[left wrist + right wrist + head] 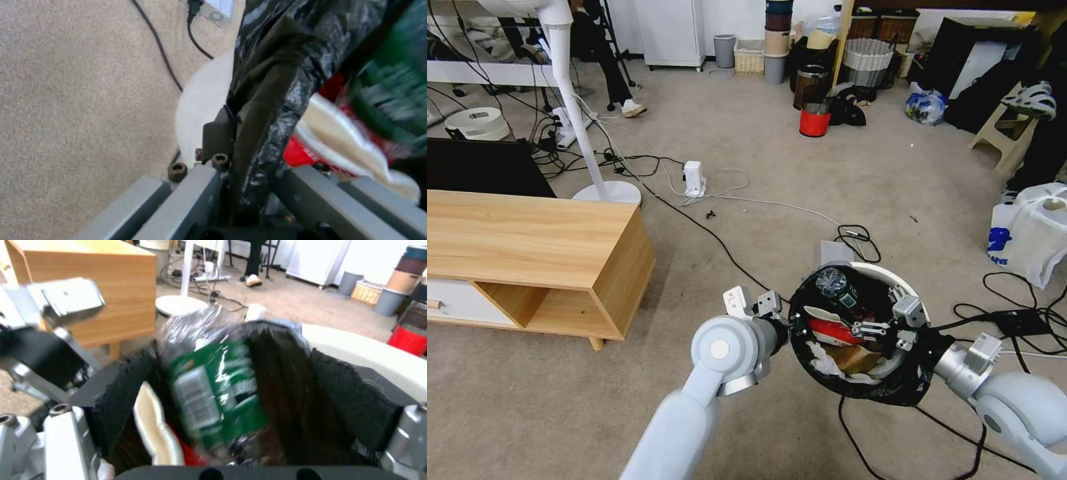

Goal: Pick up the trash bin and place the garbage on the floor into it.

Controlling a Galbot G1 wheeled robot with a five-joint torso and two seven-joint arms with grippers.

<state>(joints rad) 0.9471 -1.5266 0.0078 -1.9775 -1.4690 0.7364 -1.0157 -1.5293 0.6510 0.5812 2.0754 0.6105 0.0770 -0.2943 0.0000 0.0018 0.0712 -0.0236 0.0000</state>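
Partly hidden under its crinkly black liner, the small round white plastic trash bin hangs above the carpet, its rim pinched by the left gripper, while the right gripper spreads wide over a blurred green-labelled plastic bottle, near black cables and a wooden cabinet.

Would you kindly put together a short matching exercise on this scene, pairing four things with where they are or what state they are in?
Things:
1. trash bin
2. green-labelled bottle
3. left gripper
4. red bucket

Places or states:
a. standing on the carpet far off, near the back wall
b. shut on the bag-covered rim
c. lying inside the black liner
d. held up above the floor, litter in it

Pairs: 1-d, 2-c, 3-b, 4-a
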